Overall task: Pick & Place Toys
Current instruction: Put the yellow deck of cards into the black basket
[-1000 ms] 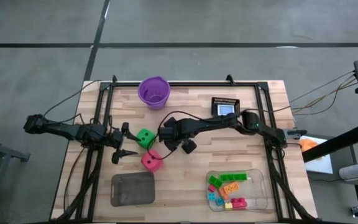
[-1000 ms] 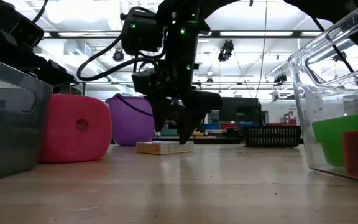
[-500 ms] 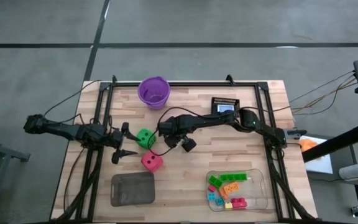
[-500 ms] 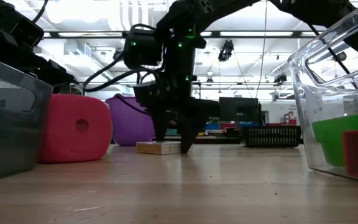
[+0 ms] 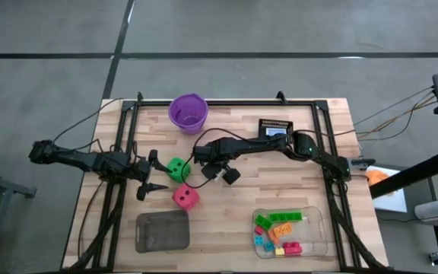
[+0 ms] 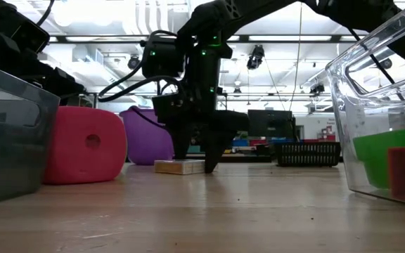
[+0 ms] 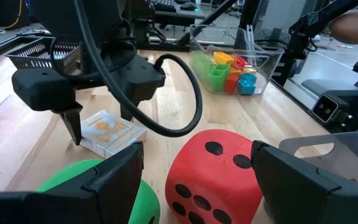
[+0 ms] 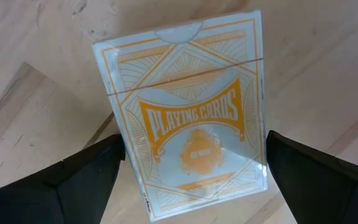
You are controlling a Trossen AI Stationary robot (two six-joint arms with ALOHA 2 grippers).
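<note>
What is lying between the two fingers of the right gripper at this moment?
A box of playing cards lies flat on the table between the open fingers of the right gripper. The right wrist view shows it best.

arms: two, dark, jointed | right arm (image 5: 265,149): black looped cable, green lights seen | left arm (image 5: 82,160): black, thin cable trailed

Boxed white card deck (image 8: 191,112) is showing orange ornamental print. Large red foam die (image 7: 219,177) is displaying black dots beside a green die (image 5: 177,168). Purple plastic cup (image 5: 188,112) is standing on pale wooden tabletop (image 5: 234,205).
</note>
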